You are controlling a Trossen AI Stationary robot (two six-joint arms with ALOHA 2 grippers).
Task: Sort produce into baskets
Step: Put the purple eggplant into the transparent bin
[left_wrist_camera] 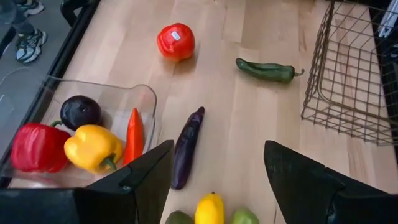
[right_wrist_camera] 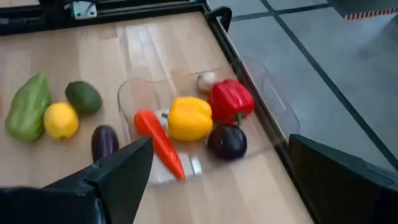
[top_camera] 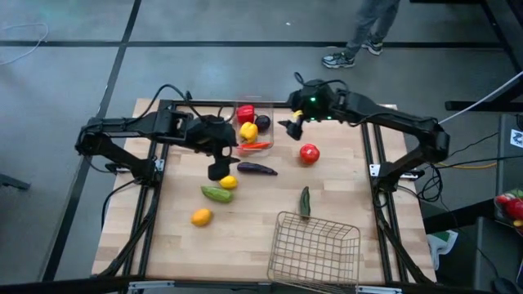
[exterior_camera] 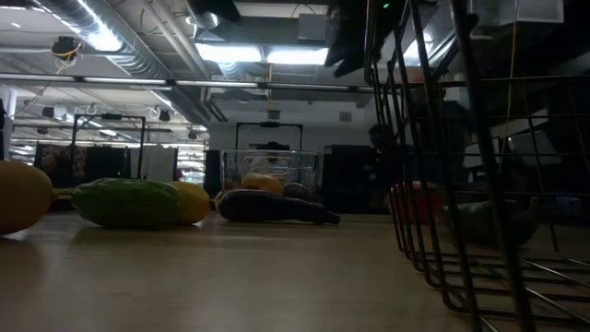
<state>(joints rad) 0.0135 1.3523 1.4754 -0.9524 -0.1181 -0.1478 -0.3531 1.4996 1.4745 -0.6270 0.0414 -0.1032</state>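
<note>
Left end effector (top_camera: 219, 170) released, empty, above lemon (top_camera: 229, 182) and eggplant (top_camera: 257, 169). Right end effector (top_camera: 292, 128) released beside clear bin (top_camera: 267, 110) of peppers at table's (top_camera: 245, 229) far edge. Wire basket (top_camera: 315, 249) near, tomato (top_camera: 309, 153) loose between.

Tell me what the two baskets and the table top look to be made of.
Clear bin: looks like transparent plastic, glossy; the wood and the peppers show straight through its walls. Wire basket: thin metal wire in an open grid, dull grey-brown, the table visible between the wires. Table top: pale wood in joined strips, smooth, with grain lines and seams visible; whether it is solid or veneer cannot be told.
</note>
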